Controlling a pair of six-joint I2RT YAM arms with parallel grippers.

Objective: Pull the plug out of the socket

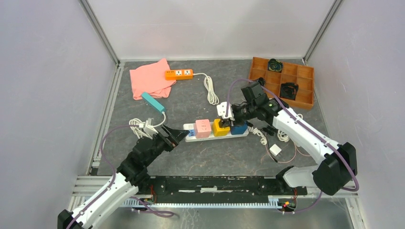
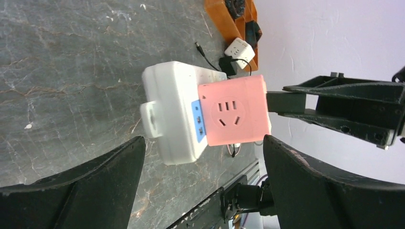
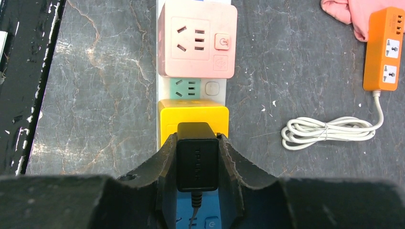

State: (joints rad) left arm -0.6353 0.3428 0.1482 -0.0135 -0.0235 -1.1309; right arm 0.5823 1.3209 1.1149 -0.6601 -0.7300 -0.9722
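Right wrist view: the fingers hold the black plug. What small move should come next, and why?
Probably the right gripper should pull straight away from the socket, slowly: it is shut on the black plug, while the left gripper is open and does not brace it.

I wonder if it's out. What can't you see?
Right wrist view: pins of the black plug, hidden by its body and the right gripper.
Left wrist view: far end of the socket, behind the pink cube.
Top view: dark items in the orange tray, too small.
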